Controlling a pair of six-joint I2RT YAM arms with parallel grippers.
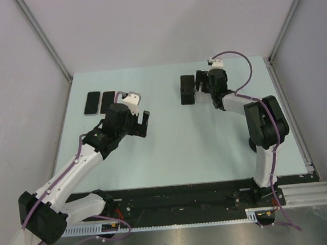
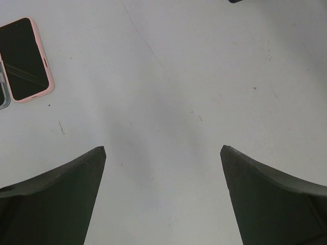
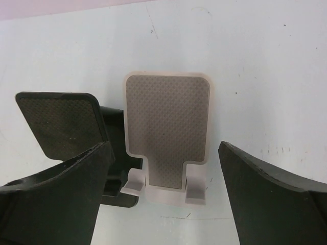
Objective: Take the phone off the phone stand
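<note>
Nearest, along the near edge of the pale table [image 1: 172,156]: both arm bases.

Left gripper [image 1: 145,124]: hangs over the left-centre of the table with fingers spread wide. Holds nothing, only bare tabletop between them.

Just beyond it, toward the far left: two dark phones [image 1: 92,103], flat and side by side. In the left wrist view: a pink-cased phone [image 2: 25,58], also flat with its dark face up. Lies next to the edge of a grey-cased one at the frame's border.

Right gripper [image 3: 162,144]: sits far and right of centre, fingers parted, one on each side of the white phone stand [image 3: 167,127]. Stays clear of neither side's gap: touches nothing, grips nothing.

White phone stand: stands on the table, grey dotted back pad in full view, two small hooks at its foot.

Just left of it, touching or nearly so: a black stand [image 3: 59,125] with a similar dotted pad.

Cannot tell which of the flat phones is the task's. All lie well apart from the stands.
</note>
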